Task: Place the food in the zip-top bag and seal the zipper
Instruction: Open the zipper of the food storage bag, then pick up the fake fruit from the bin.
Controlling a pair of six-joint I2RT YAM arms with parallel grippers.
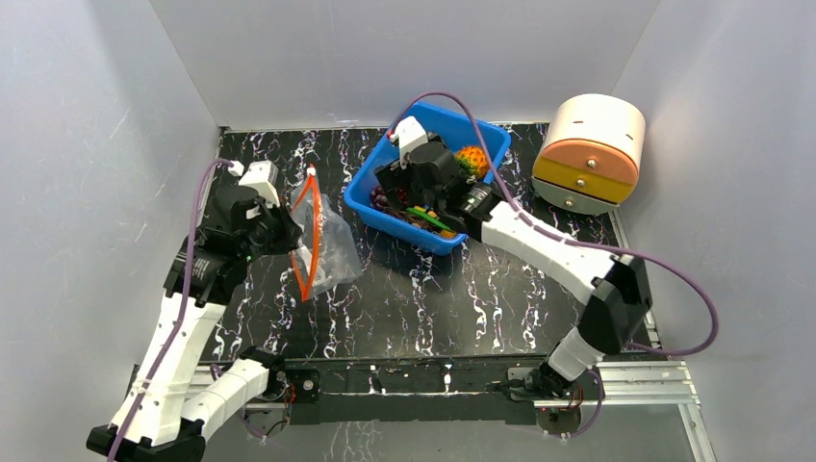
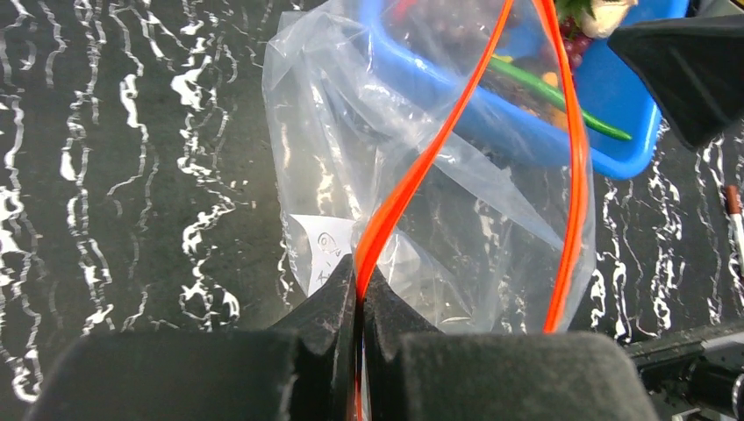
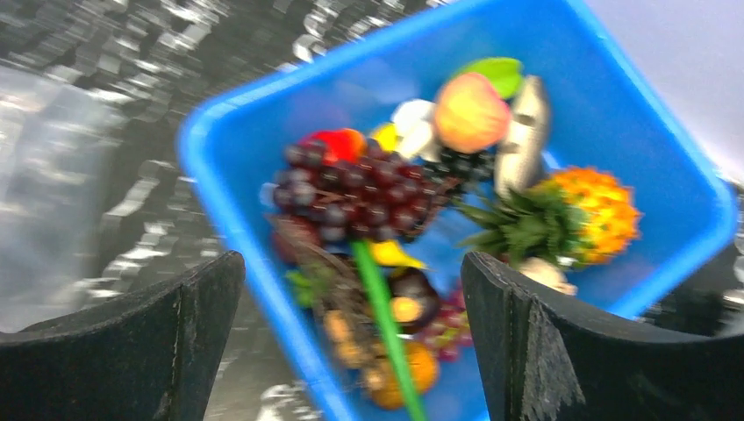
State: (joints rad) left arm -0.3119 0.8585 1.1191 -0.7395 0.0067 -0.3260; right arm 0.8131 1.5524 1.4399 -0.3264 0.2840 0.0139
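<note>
Black fingers of the left gripper fill the bottom of the left wrist view, pressed together on the zipper, one orange-red strip that runs up from between them and loops back down just right of them. One clear bag hangs from that strip ahead of the fingers, its mouth gaping and its lower part hanging above the dark marbled table. A white label shows through the plastic just above the fingertips; its small mark cannot be read. Two arms are in view: the left reaches forward with its elbow raised and holds the bag up on edge, while the right stretches diagonally forward and left, its wrist tipped down over one blue bin. The right gripper stands wide with nothing between its fingers. Below it the food lies in the bin: one orange pineapple beyond the right finger, one peach farther ahead, one purple grape bunch between the fingers, one long green piece, and other pieces too blurred to count. One round cream case stands right of the bin.
</note>
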